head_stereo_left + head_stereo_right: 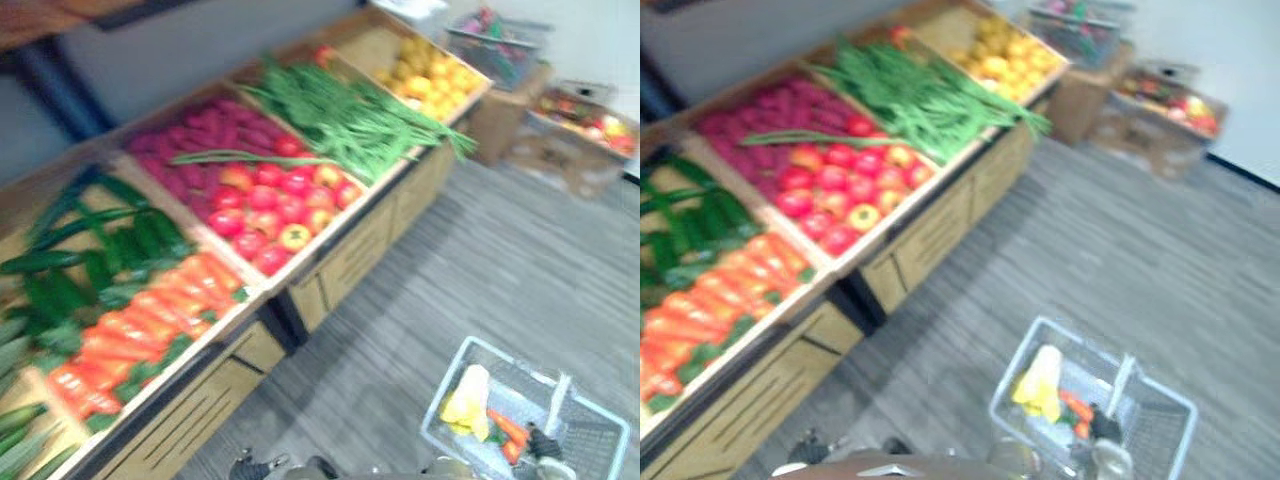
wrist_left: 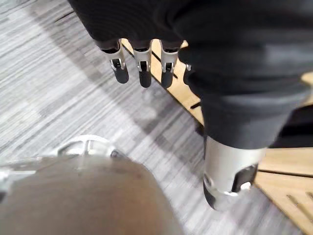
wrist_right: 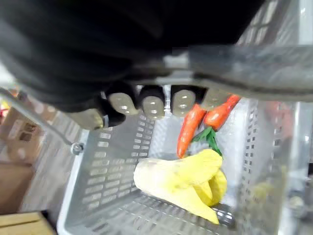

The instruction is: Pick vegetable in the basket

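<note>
A pale slotted plastic basket (image 1: 455, 360) hangs low at my right side. My right hand (image 3: 151, 105) is shut on its handle (image 3: 244, 61), fingers curled round the bar. Inside lie a yellow vegetable (image 3: 181, 178) and two orange carrots (image 3: 188, 129) with green tops. My left hand (image 2: 142, 63) hangs open over the grey floor beside the wooden stand, holding nothing. The stand's bins hold cucumbers (image 1: 100, 250), carrots (image 1: 150, 320), tomatoes (image 1: 270, 205), green beans (image 1: 340, 115) and yellow fruit (image 1: 430, 75).
The long wooden stand (image 1: 350, 255) runs along my left, with slatted drawer fronts below. At the far right stand cardboard boxes (image 1: 560, 155), another basket (image 1: 500, 45) and a tray of mixed produce (image 1: 585, 120). Grey striped floor (image 1: 500, 260) stretches between them.
</note>
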Motion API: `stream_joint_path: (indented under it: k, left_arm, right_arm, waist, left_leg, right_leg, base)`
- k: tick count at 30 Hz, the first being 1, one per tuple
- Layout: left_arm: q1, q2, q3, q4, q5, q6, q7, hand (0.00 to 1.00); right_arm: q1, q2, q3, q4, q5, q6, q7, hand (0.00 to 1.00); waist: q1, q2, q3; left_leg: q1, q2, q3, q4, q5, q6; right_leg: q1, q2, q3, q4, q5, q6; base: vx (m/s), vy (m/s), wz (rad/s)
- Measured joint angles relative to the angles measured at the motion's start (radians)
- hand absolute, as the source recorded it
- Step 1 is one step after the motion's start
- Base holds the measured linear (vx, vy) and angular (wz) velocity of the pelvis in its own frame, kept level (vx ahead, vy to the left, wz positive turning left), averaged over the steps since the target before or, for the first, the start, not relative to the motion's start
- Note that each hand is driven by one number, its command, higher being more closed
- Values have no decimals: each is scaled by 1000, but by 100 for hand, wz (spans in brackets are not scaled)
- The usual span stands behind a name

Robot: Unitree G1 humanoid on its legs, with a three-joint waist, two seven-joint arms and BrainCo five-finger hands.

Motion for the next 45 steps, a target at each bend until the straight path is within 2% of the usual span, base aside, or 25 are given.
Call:
stream_joint_path:
  k: [2,3,4,5,6,7,10,11,12,13,14,16,17,18,19,20,22,23,25,27,30,35,41,43,45]
  left_arm:
    - [3,-4,6,3,0,1,0,0]
    - [13,-9,-3,2,2,-1,-1,0]
    - [12,-3,-7,1,4,-4,-3,0]
    - [-22,-18,-7,3,3,-3,0,0]
    - [-33,-35,-16,3,3,-3,4,0]
    - [-38,-54,-31,2,4,-7,9,0]
    - [-31,-62,-47,1,4,-6,22,0]
    - [-30,-61,-54,4,4,-5,27,0]
    - [-24,-43,-47,9,1,-1,30,0]
    - [-23,-33,-39,10,-1,-3,35,0]
    - [-22,-39,-38,8,-3,-9,38,0]
    - [-9,-52,-31,-2,-7,-11,48,0]
    - [1,-55,-31,-3,-7,-21,48,0]
    - [5,-57,-31,-2,-7,-24,48,0]
    - [8,-58,-32,0,-6,-29,45,0]
    - [8,-54,-36,0,-6,-29,45,0]
    - [5,-33,-35,-11,-2,-38,48,0]
    - [4,-28,-35,-10,1,-38,48,0]
    - [14,-24,-41,-3,4,-31,48,0]
    - [18,-26,-43,0,7,-30,48,0]
    - [17,-32,-66,0,36,-30,48,0]
    - [17,-20,-108,0,43,-30,47,0]
    - [20,10,-132,2,21,-33,43,0]
    - [28,26,-132,4,-13,-34,36,0]
    - [32,28,-131,11,-43,-36,25,0]
  right_arm:
    - [-14,-2,27,3,0,3,-1,100]
    - [-6,1,51,5,0,1,-2,100]
    - [1,1,52,6,0,0,-3,100]
    - [10,-27,50,11,2,4,-8,100]
    - [13,-45,49,11,5,4,-10,100]
    - [20,-64,50,16,10,8,-16,100]
    - [27,-64,53,12,10,-5,-26,100]
    - [21,-69,59,7,9,-10,-27,100]
    - [22,-61,102,-1,8,-22,-25,100]
    - [16,-68,131,-1,0,-24,-23,100]
    - [9,-77,136,3,-1,-23,-22,100]
    - [2,-78,167,10,-2,-21,-19,100]
    - [2,-76,167,10,-3,-23,-19,100]
    - [1,-77,168,10,-3,-25,-18,100]
    - [1,-83,168,9,-10,-27,-18,100]
    - [5,-76,169,9,-14,-27,-16,100]
    - [-7,-51,167,9,-13,-30,-17,100]
    - [-10,-48,167,9,-12,-30,-18,100]
    - [-9,-42,167,8,-12,-32,-19,100]
    - [-7,-41,166,9,-16,-32,-19,100]
    - [-7,-40,167,4,-38,-43,-19,100]
    - [3,-38,163,1,-38,-41,-19,100]
    - [5,-11,155,-9,-38,-41,-23,100]
    - [5,9,155,-9,-38,-41,-23,100]
    - [5,22,159,-9,-38,-42,-23,100]
  waist:
    - [4,10,-2]
    - [3,23,-3]
    - [2,21,0]
    - [-9,47,-1]
    - [-13,70,1]
    - [-7,84,1]
    - [-24,103,2]
    - [-28,116,6]
    - [-30,75,11]
    - [-11,68,23]
    - [-1,60,29]
    - [6,59,30]
    - [10,65,31]
    - [11,73,33]
    - [11,87,34]
    - [7,81,30]
    - [6,40,42]
    - [7,35,48]
    - [8,31,51]
    - [9,43,53]
    - [7,49,51]
    - [-3,47,52]
    - [-2,16,45]
    - [0,-12,45]
    - [1,-21,39]
  left_leg:
    - [24,65,62,67,-5,-2]
    - [46,174,107,235,-4,-1]
    - [36,218,110,313,-13,-11]
    - [-7,177,67,192,-72,-79]
    - [-19,164,61,118,-26,-35]
    - [-1,157,68,97,34,-32]
    - [82,148,112,103,77,-31]
    - [102,161,88,114,79,-35]
    - [87,182,-20,214,91,-19]
    - [38,115,-241,203,29,-82]
    - [34,20,-400,134,-8,-110]
    - [10,-103,-581,62,-30,-119]
    - [-10,-144,-667,7,-20,-115]
    - [-22,-154,-701,-26,7,-116]
    - [-29,-156,-725,-60,38,-98]
    - [-22,-168,-730,-75,38,-100]
    - [-29,-200,-735,-106,39,-99]
    - [-31,-203,-735,-109,39,-99]
    - [-25,-211,-733,-114,39,-99]
    - [16,-212,-732,-172,48,-86]
    - [81,-215,-735,-311,105,-87]
    - [118,-212,-739,-340,112,-88]
    - [135,-216,-737,-351,111,-86]
    - [152,-216,-739,-353,111,-84]
    - [154,-218,-742,-355,111,-83]
  right_leg:
    - [2,26,-68,-35,6,-10]
    - [50,62,-117,-83,-2,-25]
    - [70,77,-117,-106,-12,-40]
    - [71,72,-98,-121,-33,-59]
    - [61,73,-100,-115,-34,-58]
    - [56,61,-100,-102,-44,-42]
    - [49,25,-91,-24,-55,-38]
    - [32,33,-76,-21,-91,-21]
    - [69,58,-42,-160,-60,-31]
    - [85,56,26,-187,-58,-39]
    - [81,35,82,-188,-53,-39]
    - [85,23,161,-209,-42,-26]
    - [87,34,202,-226,-34,-13]
    - [87,44,219,-235,-30,-6]
    - [89,80,254,-257,-19,12]
    - [86,75,262,-271,-11,19]
    - [63,58,294,-314,5,23]
    - [65,57,298,-323,10,21]
    - [71,53,315,-336,11,22]
    - [85,58,314,-338,11,22]
    - [86,72,313,-337,11,22]
    - [101,76,311,-317,11,22]
    - [46,65,317,-192,11,22]
    - [46,62,317,-157,11,22]
    - [41,59,317,-143,11,22]
  base:
    - [92,-356,-157]
    - [97,-307,-124]
    - [34,-202,-120]
    - [-9,-73,-55]
    - [-3,6,-78]
    - [101,-5,-62]
    - [121,-54,-67]
    - [12,-145,-98]
    - [14,-223,-127]
    - [39,-122,-147]
    - [51,-7,-133]
    - [76,117,-128]
    - [89,142,-118]
    - [127,214,-111]
    - [126,175,-66]
    - [158,192,-52]
    - [79,127,-18]
    - [22,82,-12]
    - [34,42,-3]
    - [47,-18,-2]
    - [35,-53,-3]
    - [40,-15,-1]
    - [0,47,-2]
    - [-2,12,3]
    - [-3,7,2]
